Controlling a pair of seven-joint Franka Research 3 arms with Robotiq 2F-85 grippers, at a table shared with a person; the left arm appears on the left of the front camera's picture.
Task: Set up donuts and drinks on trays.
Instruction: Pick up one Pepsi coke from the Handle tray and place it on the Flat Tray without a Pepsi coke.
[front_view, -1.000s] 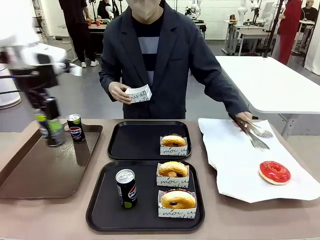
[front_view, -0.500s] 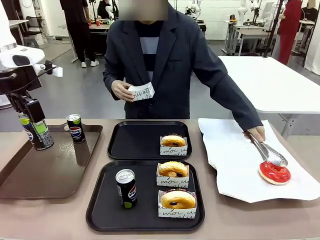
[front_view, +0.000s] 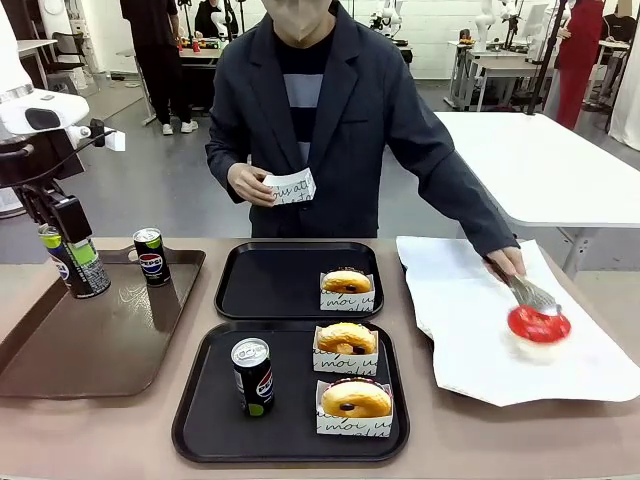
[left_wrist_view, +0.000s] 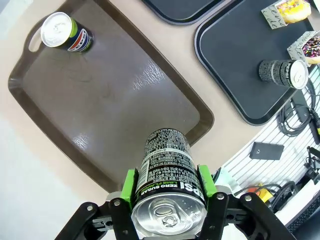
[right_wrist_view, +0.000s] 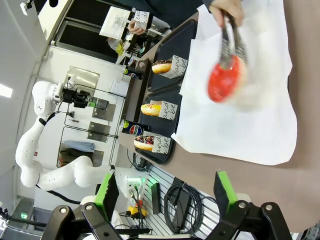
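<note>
Gripping a soda can (front_view: 75, 262) at the frame's left edge above the brown tray (front_view: 90, 340), the left gripper (left_wrist_view: 167, 182) is well clear of the lower-centre black tray (front_view: 200, 420) rim; the right gripper (right_wrist_view: 165, 192) gapes empty.

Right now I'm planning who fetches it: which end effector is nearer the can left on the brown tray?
Left. The left end effector, gripping another can, hangs beside the can; the right end effector is past the paper.

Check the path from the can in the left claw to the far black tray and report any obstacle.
Nothing visible blocks it. The left claw holds the can lifted above the brown tray; the second can stands beside the route, and the far black tray's left half lies bare.
</note>
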